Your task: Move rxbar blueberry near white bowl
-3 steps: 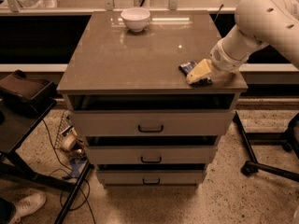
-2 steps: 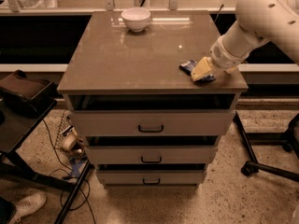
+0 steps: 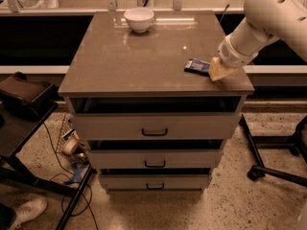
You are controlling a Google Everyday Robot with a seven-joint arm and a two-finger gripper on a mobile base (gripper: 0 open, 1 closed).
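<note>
The end effector (image 3: 219,72) is seen at the right end of the rxbar blueberry (image 3: 196,66) on the counter (image 3: 144,61), well apart from the white bowl (image 3: 139,19); its grip cannot be told.

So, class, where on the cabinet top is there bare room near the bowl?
The cabinet top is bare in front of the white bowl and to its left and right; the whole middle is free. It is crowded only at the front right edge, where the rxbar blueberry lies beside the gripper.
</note>
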